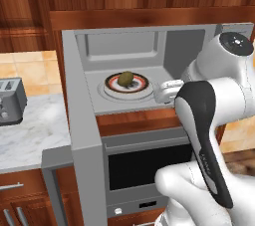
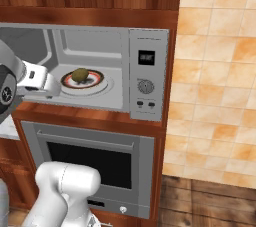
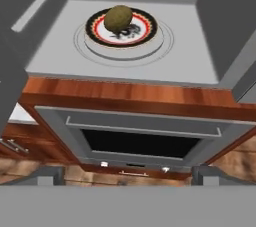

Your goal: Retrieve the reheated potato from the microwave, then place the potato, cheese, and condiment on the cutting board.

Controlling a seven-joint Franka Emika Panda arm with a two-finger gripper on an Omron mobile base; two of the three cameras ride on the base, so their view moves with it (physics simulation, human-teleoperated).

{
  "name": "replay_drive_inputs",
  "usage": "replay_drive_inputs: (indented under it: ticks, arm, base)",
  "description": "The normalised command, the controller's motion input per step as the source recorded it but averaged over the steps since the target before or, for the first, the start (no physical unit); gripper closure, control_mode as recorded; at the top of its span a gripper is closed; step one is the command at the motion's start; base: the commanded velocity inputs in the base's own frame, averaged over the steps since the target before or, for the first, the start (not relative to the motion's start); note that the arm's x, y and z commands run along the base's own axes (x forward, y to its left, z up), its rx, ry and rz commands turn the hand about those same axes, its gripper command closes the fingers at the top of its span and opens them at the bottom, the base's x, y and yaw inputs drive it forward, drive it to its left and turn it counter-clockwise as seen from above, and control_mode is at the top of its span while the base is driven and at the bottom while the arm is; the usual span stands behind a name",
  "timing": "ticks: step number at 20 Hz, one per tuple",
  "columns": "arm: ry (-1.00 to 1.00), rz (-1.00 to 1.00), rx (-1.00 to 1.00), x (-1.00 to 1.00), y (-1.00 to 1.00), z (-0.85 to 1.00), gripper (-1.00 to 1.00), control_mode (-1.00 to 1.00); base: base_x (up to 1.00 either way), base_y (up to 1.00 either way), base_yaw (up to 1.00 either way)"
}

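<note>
Microwave (image 2: 145,71) door hangs swung out to the left, so the cavity's open & the potato (image 3: 118,18) sits in plain reach on a red-rimmed plate (image 3: 145,31) at the turntable's centre, w/ nothing crowding it. Gripper (image 3: 127,173) waits just outside the cavity mouth, jaws spread wide w/ nothing btwn them, lined up toward the potato, prob. so it can go straight in over the front ledge. Oven (image 2: 90,156) sits directly below; pickup not yet begun.
</note>
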Motion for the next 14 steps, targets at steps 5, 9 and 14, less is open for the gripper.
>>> replay_drive_inputs:
  ticks: [5, 9, 14]
  arm:
    - [-0.05, -0.06, 0.00, 0.60, 0.13, -0.02, -1.00, -1.00]
    - [0.00, -0.08, 0.00, 0.59, 0.17, 0.00, -1.00, -1.00]
    - [0.00, -0.04, 0.00, 0.59, 0.13, -0.01, -1.00, -1.00]
  base:
    - [0.00, 0.00, 0.00]
    - [0.00, 0.00, 0.00]
    - [0.00, 0.00, 0.00]
